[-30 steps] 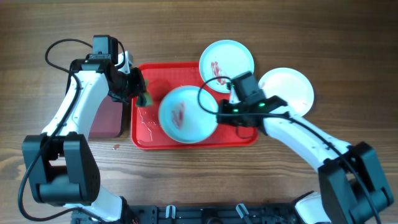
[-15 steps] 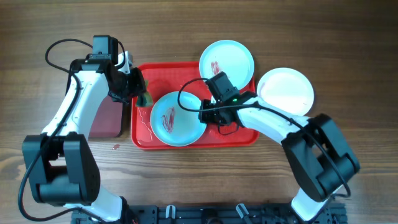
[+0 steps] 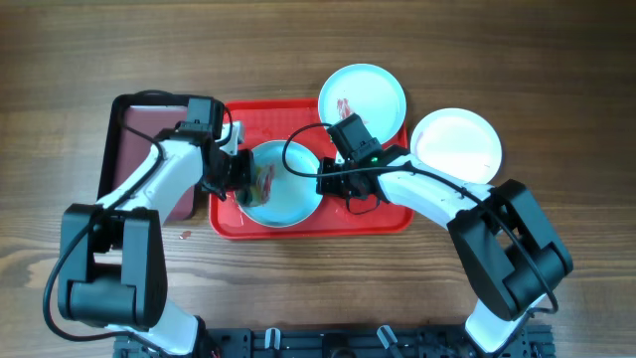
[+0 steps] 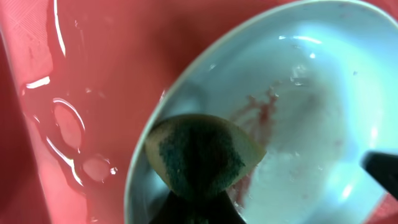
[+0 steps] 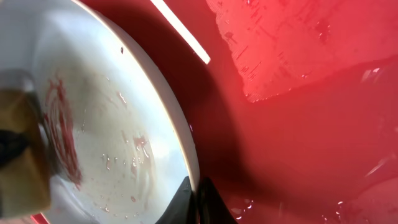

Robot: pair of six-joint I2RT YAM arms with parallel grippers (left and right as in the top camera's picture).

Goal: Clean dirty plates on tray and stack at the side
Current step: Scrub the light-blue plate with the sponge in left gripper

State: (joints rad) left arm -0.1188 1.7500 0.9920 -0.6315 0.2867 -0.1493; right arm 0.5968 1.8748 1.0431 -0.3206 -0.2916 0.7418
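A light blue plate (image 3: 283,189) with a reddish smear lies tilted on the red tray (image 3: 343,221). My right gripper (image 3: 323,184) is shut on its right rim (image 5: 186,162). My left gripper (image 3: 243,184) is shut on a yellow-green sponge (image 4: 202,152) that presses on the plate's left part (image 4: 298,118), beside the smear. A second light blue plate (image 3: 362,97) with a red smear rests on the tray's far right corner. A white plate (image 3: 457,144) lies on the table right of the tray.
A dark maroon tray (image 3: 144,149) sits left of the red tray, partly under my left arm. Water drops and streaks lie on the red tray floor (image 4: 68,124). The wooden table (image 3: 497,60) extends around.
My left gripper moved right and down with the sponge, from the tray's left edge onto the blue plate. The plate, held by my right gripper, shifted slightly left earlier and now holds still.
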